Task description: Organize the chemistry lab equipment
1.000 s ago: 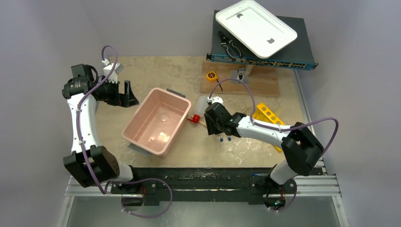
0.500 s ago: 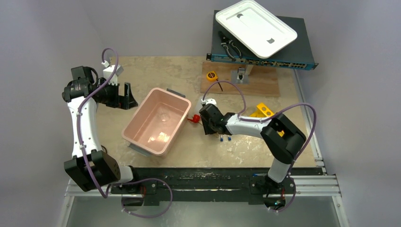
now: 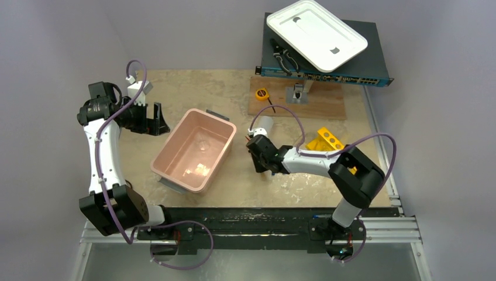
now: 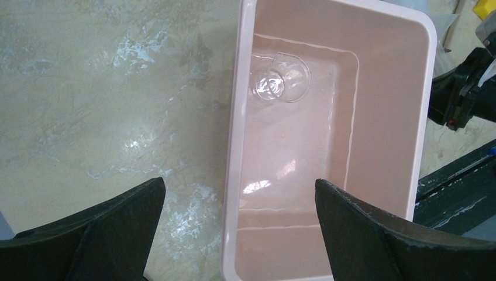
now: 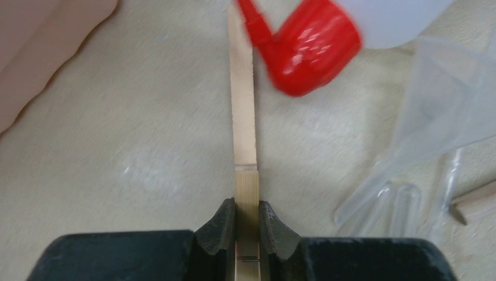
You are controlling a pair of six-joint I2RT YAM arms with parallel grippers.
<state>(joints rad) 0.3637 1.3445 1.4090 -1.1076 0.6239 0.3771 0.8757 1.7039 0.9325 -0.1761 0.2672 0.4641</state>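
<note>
Far left: left jaws spread wide and holding nothing. They hang above the bare desk [image 3: 193,88] just left of the pink bin [image 3: 171,139]. Judged a waiting post, kept clear of the other arm's work.

Pink bin: stands on the desk, angled, left of centre. One small clear glass vessel [image 4: 279,82] lies inside near a far corner; otherwise the floor is bare. Likely the collecting point for the loose items.

Centre: right jaws closed on the near end of a wooden stick [image 5: 244,134]. The stick lies flat on the desk, pinched edge to edge between the two pads. A low, end-on grip seems the only purchase on something so thin. Whether it has left the surface cannot be told.

Squeeze bottle [image 5: 386,17]: on its side at the stick's far end. Its red nozzle [image 5: 310,50] sits just beside the stick, perhaps overlapping it. A lift could nudge the bottle.

Just right: thin clear tubes [image 5: 403,202] and a second stick's end [image 5: 474,202] lie loose on the desk. A clear funnel-like piece lies with them, all untouched.

Further right: yellow rack [image 3: 326,139] sits partly behind the right arm, holes up. The tubes are not yet in it.
</note>
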